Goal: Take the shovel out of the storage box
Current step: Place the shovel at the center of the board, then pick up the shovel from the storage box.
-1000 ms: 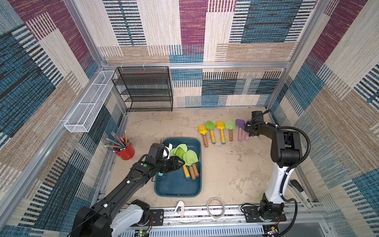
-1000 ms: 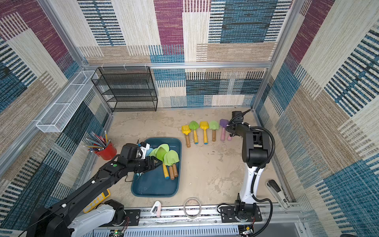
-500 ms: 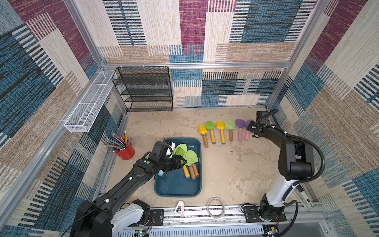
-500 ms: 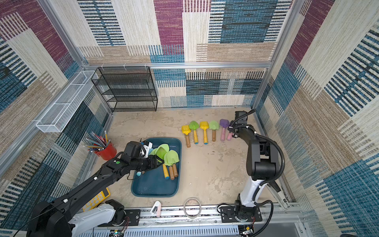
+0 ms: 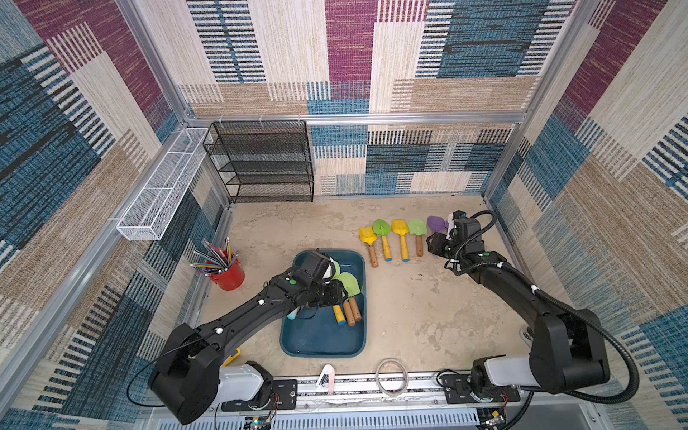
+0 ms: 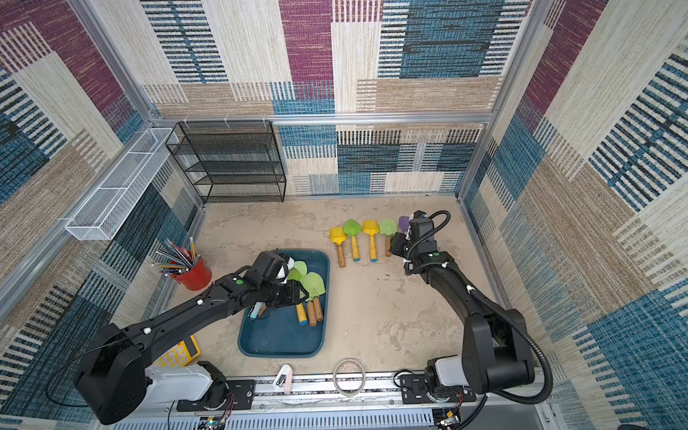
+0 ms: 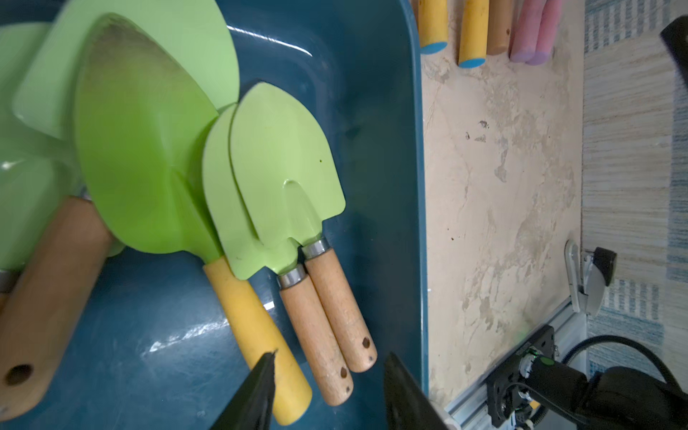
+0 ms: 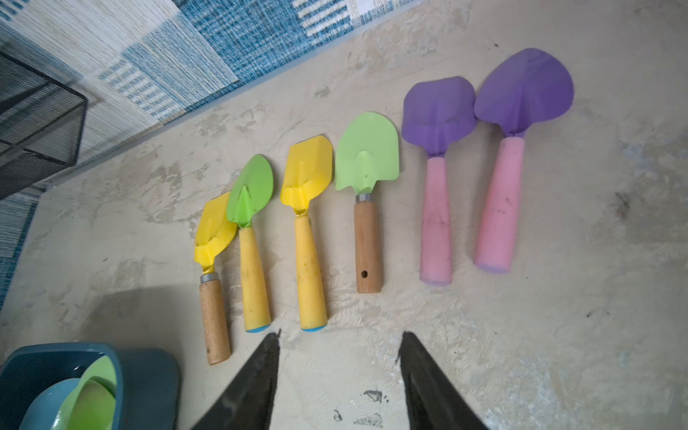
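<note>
Left wrist view: the left tool [image 7: 330, 357] has its two black fingers spread, tips over the butt ends of shovel handles inside the storage box [image 7: 417, 178]. One fingertip overlaps the yellow-handled shovel [image 7: 257, 327]; whether it touches cannot be told. Between the fingers lie the ends of two wooden-handled shovels [image 7: 316, 327], side by side, their green blades overlapping. Nothing is pinched. A thicker wooden handle [image 7: 48, 298] runs off the frame edge, and its blade end goes under other green blades, which are blurred toward the corner.

In both top views the storage box [image 5: 324, 342] sits on the bench [image 5: 428, 316] at the end of the left arm. That arm's wrist hides most of the blades. A pale blue item [image 5: 292, 315] shows under the arm, inside the box — too covered to identify.

Right wrist view: the right tool [image 8: 341, 335] is spread over bare bench and holds nothing. Beyond its tips a row of six shovels [image 8: 366, 238] lies outside the box, handles toward the tool. The pair of purple shovels [image 8: 435, 223] with pink handles ends the row. In a top view the right arm covers that pair — only one purple blade [image 5: 436, 223] shows. The box is cut off at the corner of the right wrist view.
</note>
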{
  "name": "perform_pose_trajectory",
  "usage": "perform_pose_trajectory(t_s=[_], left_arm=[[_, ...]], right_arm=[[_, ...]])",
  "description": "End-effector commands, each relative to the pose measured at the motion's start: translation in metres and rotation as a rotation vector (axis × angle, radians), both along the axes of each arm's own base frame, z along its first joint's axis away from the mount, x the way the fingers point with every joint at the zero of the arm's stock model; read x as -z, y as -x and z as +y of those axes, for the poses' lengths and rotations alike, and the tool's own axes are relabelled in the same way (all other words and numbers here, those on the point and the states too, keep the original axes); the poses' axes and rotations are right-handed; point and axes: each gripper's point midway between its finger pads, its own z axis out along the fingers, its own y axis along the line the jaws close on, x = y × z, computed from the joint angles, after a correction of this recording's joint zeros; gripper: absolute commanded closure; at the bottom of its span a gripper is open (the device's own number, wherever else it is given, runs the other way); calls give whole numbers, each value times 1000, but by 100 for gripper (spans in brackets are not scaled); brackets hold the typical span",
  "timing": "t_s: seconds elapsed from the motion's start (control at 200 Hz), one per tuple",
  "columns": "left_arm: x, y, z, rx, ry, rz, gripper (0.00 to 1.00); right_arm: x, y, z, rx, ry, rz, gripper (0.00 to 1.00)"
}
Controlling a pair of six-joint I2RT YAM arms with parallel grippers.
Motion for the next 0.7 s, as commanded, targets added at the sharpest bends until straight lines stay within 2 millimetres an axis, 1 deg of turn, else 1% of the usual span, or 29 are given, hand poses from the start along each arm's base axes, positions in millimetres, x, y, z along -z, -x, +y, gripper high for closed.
perform_pose_trajectory(t_s=[0.0, 0.22, 0.346, 0.476, 0.596, 0.696], left_arm=[[9, 1, -5, -25, -27, 32, 50], [23, 3, -23, -37, -31, 71, 52], [26, 3, -35, -25, -17, 81, 56], [32, 4, -39, -23, -35, 95, 58], [40, 4, -37, -35, -73, 107, 58], [44, 5, -42, -25, -75, 121, 58]], right_arm=[[-15, 6, 14, -46, -41, -50, 46], [-9, 18, 27, -99, -49, -47, 46], [-6, 24, 34, -129, -65, -55, 46], [-3, 28, 35, -136, -65, -57, 46], [-1, 30, 35, -140, -64, -58, 46], [0, 30, 35, -143, -62, -59, 46]])
